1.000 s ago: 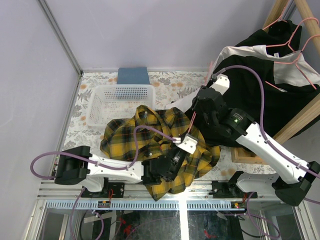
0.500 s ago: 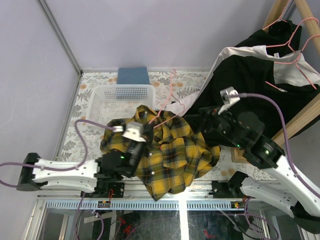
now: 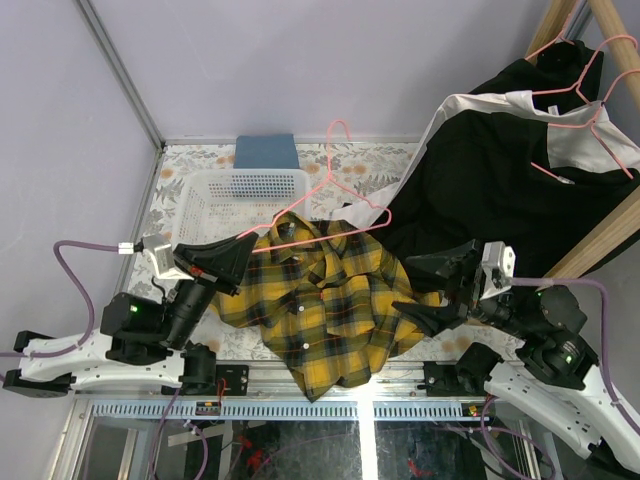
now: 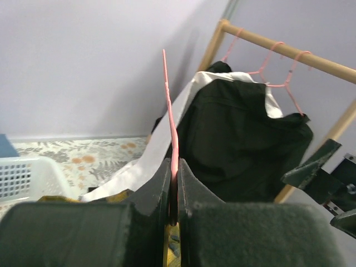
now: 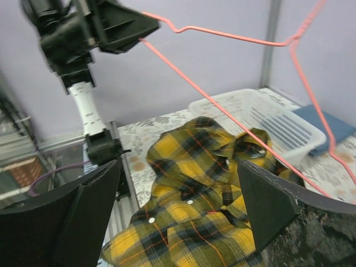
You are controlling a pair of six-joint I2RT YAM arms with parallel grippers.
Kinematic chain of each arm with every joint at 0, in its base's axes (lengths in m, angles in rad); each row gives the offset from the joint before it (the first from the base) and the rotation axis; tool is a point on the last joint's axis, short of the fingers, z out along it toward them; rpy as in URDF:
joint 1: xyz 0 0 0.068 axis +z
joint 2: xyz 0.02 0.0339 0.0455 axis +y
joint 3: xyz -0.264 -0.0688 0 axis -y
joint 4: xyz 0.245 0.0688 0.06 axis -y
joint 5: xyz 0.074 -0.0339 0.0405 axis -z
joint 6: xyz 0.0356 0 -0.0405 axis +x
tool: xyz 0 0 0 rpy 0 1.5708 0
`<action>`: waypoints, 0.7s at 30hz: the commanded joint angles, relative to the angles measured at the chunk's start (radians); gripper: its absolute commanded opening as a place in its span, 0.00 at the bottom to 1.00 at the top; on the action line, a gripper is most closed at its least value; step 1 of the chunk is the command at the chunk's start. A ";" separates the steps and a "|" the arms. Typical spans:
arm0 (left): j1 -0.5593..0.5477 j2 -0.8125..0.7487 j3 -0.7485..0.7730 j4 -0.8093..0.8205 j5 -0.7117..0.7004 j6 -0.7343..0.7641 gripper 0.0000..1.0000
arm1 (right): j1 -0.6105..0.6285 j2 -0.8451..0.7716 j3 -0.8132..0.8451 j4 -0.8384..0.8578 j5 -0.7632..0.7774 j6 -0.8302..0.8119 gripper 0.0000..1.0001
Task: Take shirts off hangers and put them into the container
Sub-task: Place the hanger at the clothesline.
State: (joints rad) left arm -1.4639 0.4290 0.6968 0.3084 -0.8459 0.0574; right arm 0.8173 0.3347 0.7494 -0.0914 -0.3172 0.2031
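Robotics test cell: plain panel walls (image 3: pixel 300 60), aluminium rail (image 3: pixel 270 385) along the desk (image 3: pixel 380 160) edge, exposed purple cabling (image 3: pixel 80 244), robot arms (image 3: pixel 70 355) bolted there.

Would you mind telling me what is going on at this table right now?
The left tool is shut on a pink hanger, holding it up above the plaid shirt, which lies on the table in front of the white basket, not in it. The right tool hovers open beside that shirt. A black shirt hangs on the rack.
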 commanded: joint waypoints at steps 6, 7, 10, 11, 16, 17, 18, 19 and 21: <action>0.002 0.031 0.051 0.034 0.289 -0.070 0.00 | 0.003 0.096 0.111 -0.008 -0.520 -0.052 0.94; 0.003 0.050 0.049 0.057 0.305 -0.063 0.00 | 0.003 0.114 0.115 -0.015 -0.568 -0.050 0.94; 0.002 0.123 0.051 0.129 0.329 -0.046 0.00 | 0.002 0.151 0.114 -0.028 -0.678 -0.048 0.94; 0.002 0.149 0.055 0.156 0.330 -0.035 0.00 | 0.003 0.157 0.108 -0.029 -0.702 -0.047 0.94; 0.003 0.294 0.080 0.313 0.379 0.023 0.00 | 0.003 0.160 0.088 -0.039 -0.795 -0.050 0.95; 0.003 0.320 0.089 0.337 0.390 0.033 0.00 | 0.003 0.160 0.085 -0.051 -0.809 -0.055 0.95; 0.006 0.347 0.101 0.361 0.396 0.047 0.00 | 0.003 0.160 0.083 -0.078 -0.812 -0.065 0.95; 0.011 0.372 0.110 0.381 0.406 0.054 0.00 | 0.003 0.161 0.080 -0.094 -0.802 -0.075 0.95; 0.046 0.420 0.136 0.396 0.450 0.042 0.00 | 0.003 0.166 0.071 -0.152 -0.770 -0.093 0.96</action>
State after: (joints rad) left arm -1.4574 0.7959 0.7563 0.5171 -0.4805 0.0689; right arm 0.8173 0.4992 0.8307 -0.1699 -1.0500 0.1455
